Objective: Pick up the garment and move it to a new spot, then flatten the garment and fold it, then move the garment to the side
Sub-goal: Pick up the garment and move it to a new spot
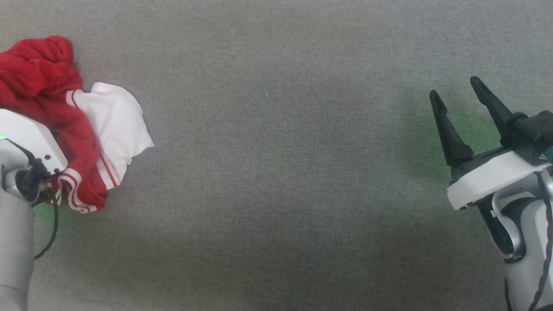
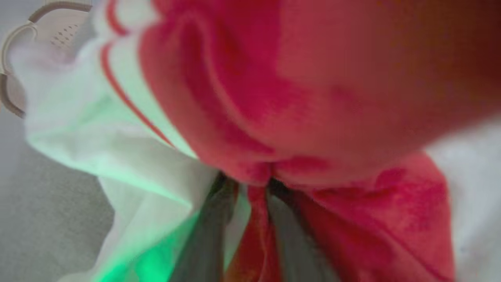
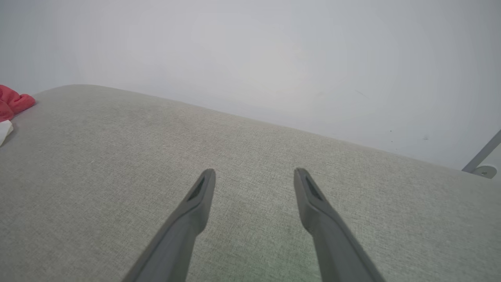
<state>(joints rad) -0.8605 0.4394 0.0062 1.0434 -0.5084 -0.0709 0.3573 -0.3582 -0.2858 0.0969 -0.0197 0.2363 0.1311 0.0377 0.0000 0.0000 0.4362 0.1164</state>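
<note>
The garment (image 1: 47, 86), red with white panels and red-white striped trim, lies crumpled at the left edge of the grey cloth surface (image 1: 281, 172). My left arm's white wrist housing (image 1: 30, 142) sits over its near side and hides the fingers in the head view. Close up, the garment (image 2: 313, 98) bunches around my left gripper (image 2: 252, 184), and a red fold is pinched between the two nearly closed dark fingers (image 2: 207, 235). My right gripper (image 1: 454, 87) hovers open at the far right, well away from the garment. Nothing is between its fingers (image 3: 254, 172), and a red corner of the garment (image 3: 13, 102) shows far left.
A plain pale wall (image 3: 274, 58) rises behind the surface's far edge. A metal leg with a round foot (image 3: 483, 164) stands past the right end. A pale curved object with small holes (image 2: 51, 27) lies beyond the garment in the left wrist view.
</note>
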